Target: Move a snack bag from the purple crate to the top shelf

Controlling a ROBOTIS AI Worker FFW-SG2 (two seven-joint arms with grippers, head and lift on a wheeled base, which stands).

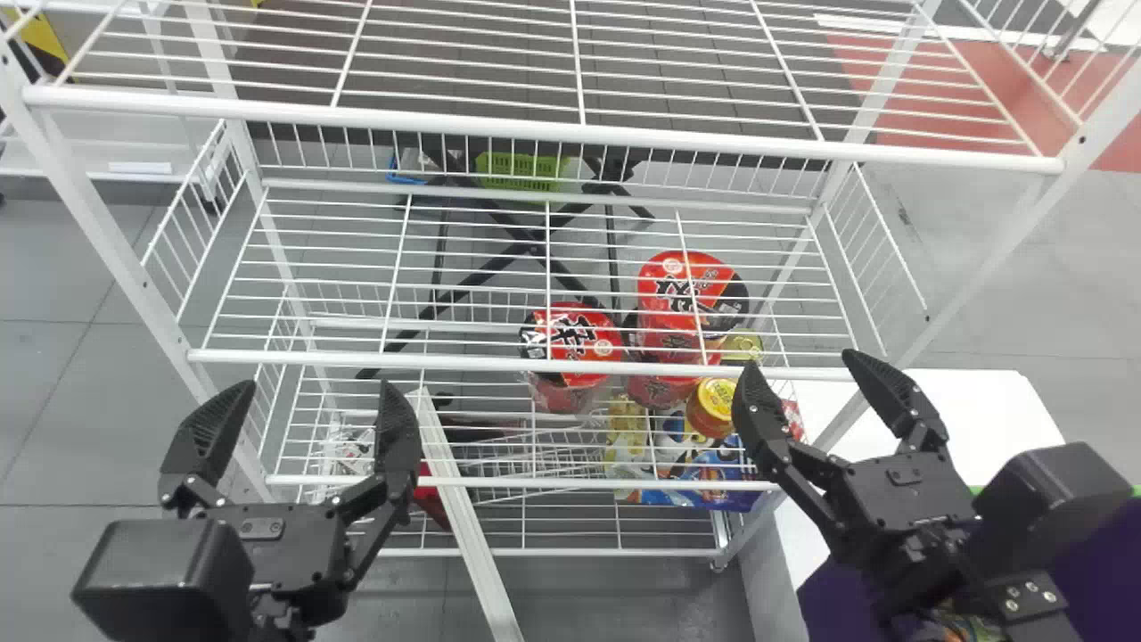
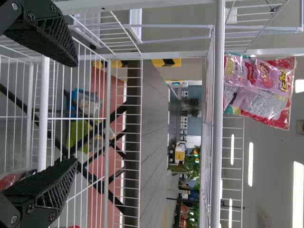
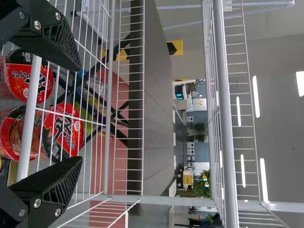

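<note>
Shelf edge (image 1: 535,129) ahead; left hand (image 1: 312,388), right hand (image 1: 802,361) released, wide gap between.

White wire rack ahead of both fingers. Top shelf (image 1: 570,127): pink-and-red snack bag (image 2: 266,76), above left fingers (image 1: 401,432), toward rack's left post. Middle tier (image 1: 446,359): runs across just beyond both fingers. Lower tier (image 1: 570,484), seen through wires: red noodle cups (image 1: 579,343) between left and right fingers (image 1: 758,406), farther back; yellow-lidded can (image 1: 710,412) just left of right fingers; blue pack (image 1: 691,489) and yellow pack (image 1: 627,423) near it. White table (image 1: 963,410): behind and right of right fingers; purple crate (image 1: 829,593) lower down, contact unclear.
</note>
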